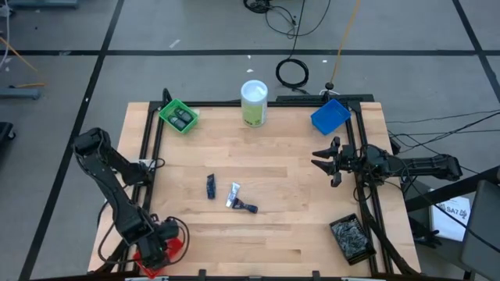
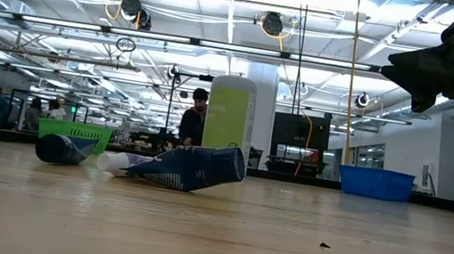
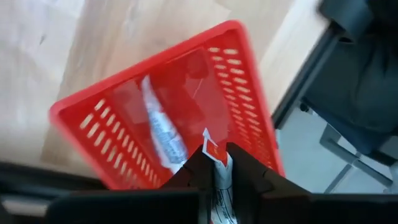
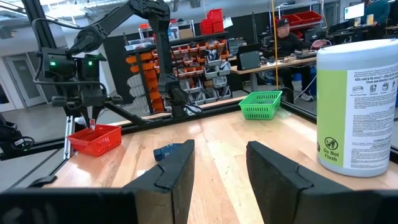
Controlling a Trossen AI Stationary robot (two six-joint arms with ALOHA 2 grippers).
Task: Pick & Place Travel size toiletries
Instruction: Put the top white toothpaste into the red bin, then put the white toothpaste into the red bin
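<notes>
I see a silvery sachet [image 3: 219, 177] pinched between the left gripper's [image 3: 217, 163] fingers [image 3: 249, 168], hanging over the red bin [image 3: 249, 93] at the surface's [image 1: 281, 234] near left corner; another sachet [image 3: 163, 127] lies inside that bin. Mid-surface lie a blue-and-white tube [image 1: 233, 194] and two dark bottles [image 1: 211, 186]. At the right edge, the right gripper [image 1: 326, 161] hovers, fingers spread, holding nothing.

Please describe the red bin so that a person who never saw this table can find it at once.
Look at the wooden table from above and go to the near corner on the left arm's side. The red bin sits there, under the left gripper. It is the only red bin; the others are green, blue and dark.
</notes>
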